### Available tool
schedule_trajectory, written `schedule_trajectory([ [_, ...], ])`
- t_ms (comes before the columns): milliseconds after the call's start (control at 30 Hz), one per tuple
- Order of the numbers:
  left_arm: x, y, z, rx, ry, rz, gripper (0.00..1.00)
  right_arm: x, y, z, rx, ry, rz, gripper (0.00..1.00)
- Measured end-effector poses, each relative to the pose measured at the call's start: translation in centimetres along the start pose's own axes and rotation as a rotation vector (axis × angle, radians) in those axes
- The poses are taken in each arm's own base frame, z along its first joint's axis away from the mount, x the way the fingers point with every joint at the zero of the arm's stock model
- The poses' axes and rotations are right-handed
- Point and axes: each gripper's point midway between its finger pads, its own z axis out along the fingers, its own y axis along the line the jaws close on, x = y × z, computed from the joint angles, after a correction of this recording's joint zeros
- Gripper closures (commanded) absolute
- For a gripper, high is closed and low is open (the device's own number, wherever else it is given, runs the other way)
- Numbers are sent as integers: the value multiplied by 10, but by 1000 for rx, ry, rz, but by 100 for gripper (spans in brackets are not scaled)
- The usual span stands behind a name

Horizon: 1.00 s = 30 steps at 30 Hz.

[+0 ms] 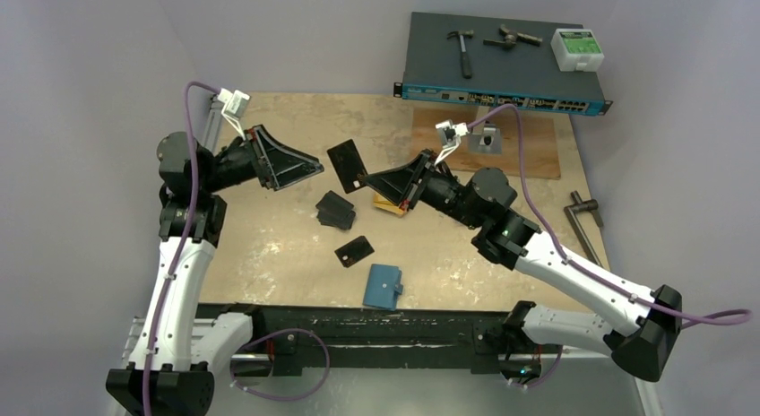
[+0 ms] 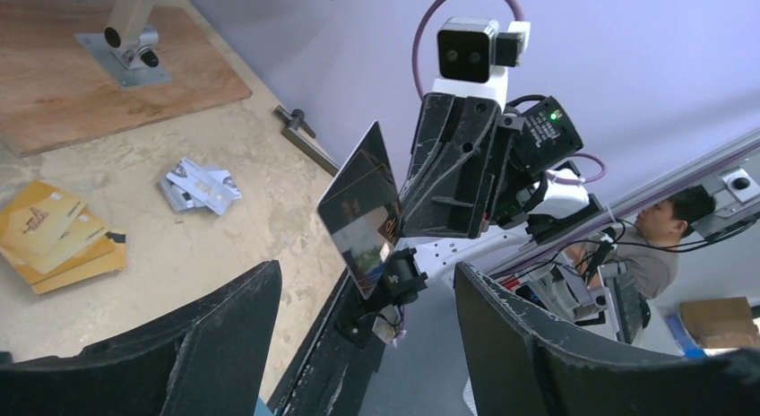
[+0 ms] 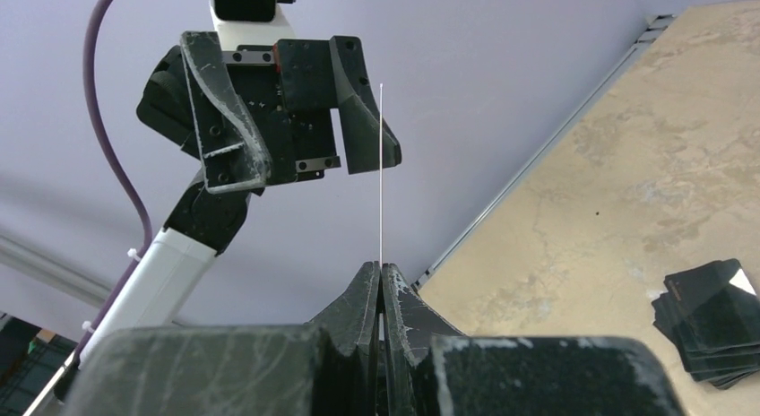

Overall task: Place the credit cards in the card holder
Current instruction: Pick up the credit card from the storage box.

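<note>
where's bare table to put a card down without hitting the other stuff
Bare: the far strip between left gripper and wooden board; the near-left patch between left arm and black stack. Crowded: the middle, where black stack, loose black card, orange cards and card holder sit close.

White links (image 1: 179, 281), blk joints (image 1: 654, 344), purple cables (image 1: 717, 319), white wrist cams (image 1: 235, 102), scuffed blk L hand (image 1: 303, 176), R hand (image 3: 381, 273).

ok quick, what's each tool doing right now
left tool: open, gripping nothing
right tool: shut on a glossy black rectangular plastic card
</note>
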Motion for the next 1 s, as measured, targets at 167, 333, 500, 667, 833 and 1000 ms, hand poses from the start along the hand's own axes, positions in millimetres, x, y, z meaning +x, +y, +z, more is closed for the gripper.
schedule_trajectory([
  [167,-1,-7,1,23,-5,-2,43,2,0,4,-3,-5,19,100],
  [333,2,-8,3,38,-5,-31,51,-1,2,9,-10,-25,33,100],
  [500,4,-14,6,59,5,-40,52,0,1,15,-21,-32,56,100],
  [667,6,-12,7,57,5,-47,58,2,0,19,-24,-32,68,100],
  [833,6,-10,8,51,0,-55,59,3,1,20,-29,-32,75,100],
  [1000,5,-11,8,56,-2,-65,65,7,-1,24,-27,-23,87,100],
])
